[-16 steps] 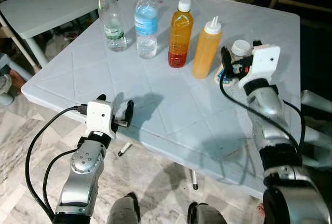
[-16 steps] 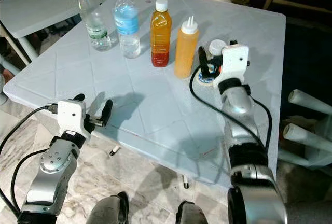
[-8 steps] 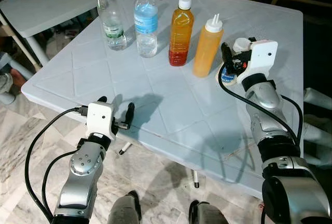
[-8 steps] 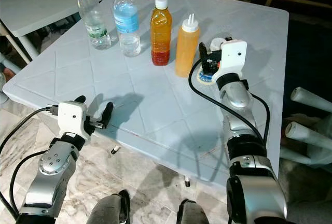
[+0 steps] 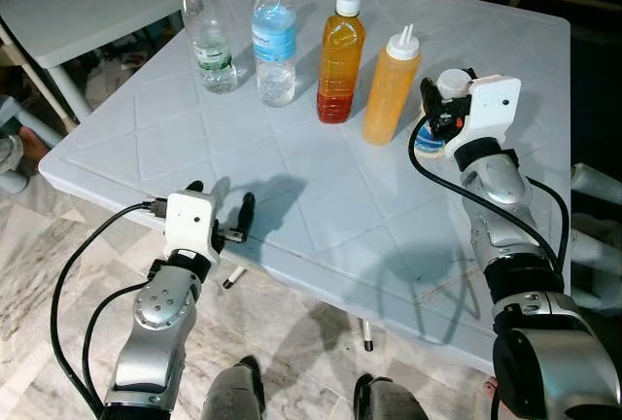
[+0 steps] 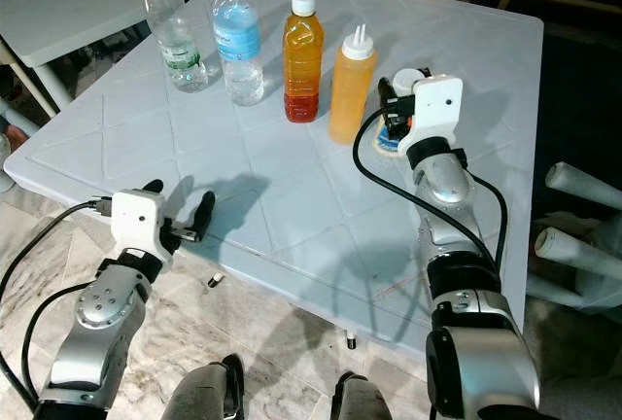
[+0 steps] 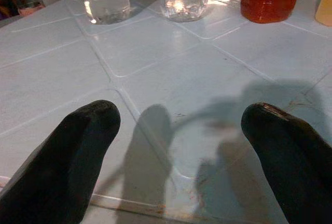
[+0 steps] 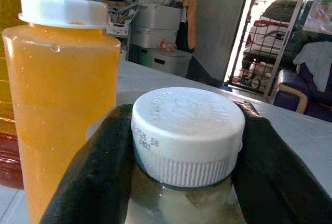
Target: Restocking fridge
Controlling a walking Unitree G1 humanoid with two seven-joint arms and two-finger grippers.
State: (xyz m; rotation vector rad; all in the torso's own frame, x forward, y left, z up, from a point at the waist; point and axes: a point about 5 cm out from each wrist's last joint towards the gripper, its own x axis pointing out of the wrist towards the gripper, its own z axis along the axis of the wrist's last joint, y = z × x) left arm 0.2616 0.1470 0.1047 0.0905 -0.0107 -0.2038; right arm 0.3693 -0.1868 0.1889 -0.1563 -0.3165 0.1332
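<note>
Clearly the restocking had barely begun; five containers stood on the white plastic table (image 5: 321, 196), none lifted clear and no fridge to be seen; the right gripper (image 6: 397, 114) had its black fingers (image 8: 93, 167) pressed against either side of a small white-capped jar (image 8: 187, 130), which sat near the table's right edge, just beside the orange squeeze bottle (image 5: 391, 89); its contents looked pale, though the label was too blurred to read; the left gripper (image 5: 219, 206) hung spread and holding nothing at the table's near edge; still waiting in a row were the amber juice bottle (image 5: 339, 60), the blue-capped water bottle (image 5: 274, 41) and the teal-capped bottle (image 5: 205, 26); judged so, carrying everything to the fridge remained
</note>
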